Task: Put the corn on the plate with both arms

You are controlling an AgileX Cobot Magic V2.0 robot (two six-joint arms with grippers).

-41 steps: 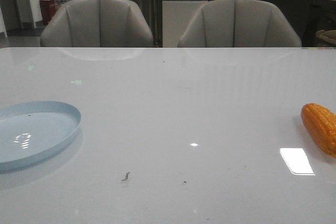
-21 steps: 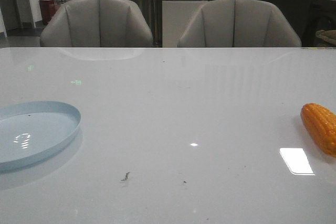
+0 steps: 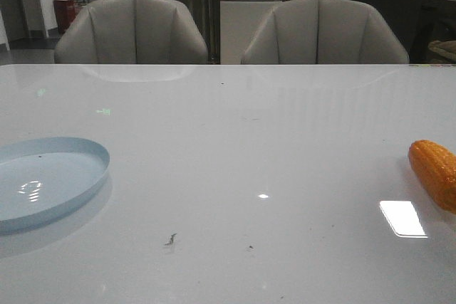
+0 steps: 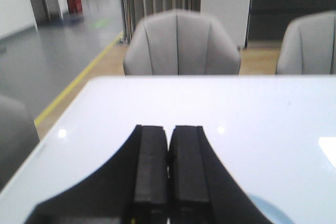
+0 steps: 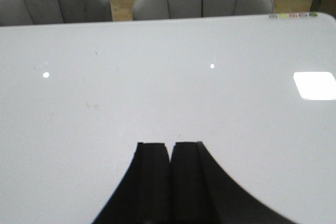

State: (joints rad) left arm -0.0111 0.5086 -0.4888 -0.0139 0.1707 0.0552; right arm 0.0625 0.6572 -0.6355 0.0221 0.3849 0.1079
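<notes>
The corn (image 3: 434, 173) lay at the bench's (image 3: 242, 147) three o'clock edge, long axis running eleven-to-five, the plate (image 3: 50, 179) well apart at nine, and both claws, left (image 4: 168, 166) and right (image 5: 169, 174), sat pressed together, the right arm likely nearer the corn.

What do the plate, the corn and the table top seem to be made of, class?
Plate: probably glazed ceramic or plastic, pale blue with glossy highlights.
Corn: possibly a plastic model, evenly orange and shiny.
Table top: glossy white, maybe glass or lacquer, with mirror-like reflections.
</notes>
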